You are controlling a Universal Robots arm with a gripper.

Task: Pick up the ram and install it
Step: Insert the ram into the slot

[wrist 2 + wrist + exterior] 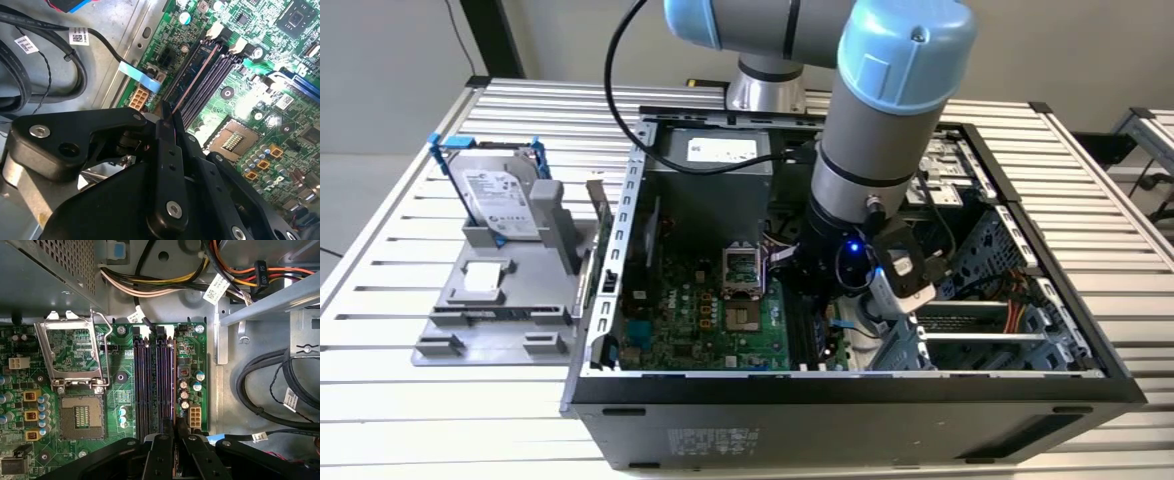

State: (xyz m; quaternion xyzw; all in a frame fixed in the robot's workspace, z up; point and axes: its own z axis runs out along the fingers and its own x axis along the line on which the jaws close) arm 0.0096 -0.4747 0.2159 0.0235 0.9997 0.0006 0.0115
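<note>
The ram (195, 80) shows edge-on as a thin dark stick with a reddish top edge. My gripper (169, 125) is shut on its near end, one black finger on each face. In the first wrist view the ram (174, 390) runs along the outermost memory slot of the green motherboard (120, 335), beside a row of small capacitors, with the gripper (175, 435) over the slot's near end. How deep it sits in the slot I cannot tell. In the exterior view my arm (861, 190) reaches down into the open computer case (854, 385).
The open CPU socket (80, 415) lies beside the slots. Thick black cables (265, 390) and a metal drive cage (270, 305) crowd the other side. Outside the case, a silver hard drive (494, 190) stands on a grey fixture (494, 300) at the exterior view's left.
</note>
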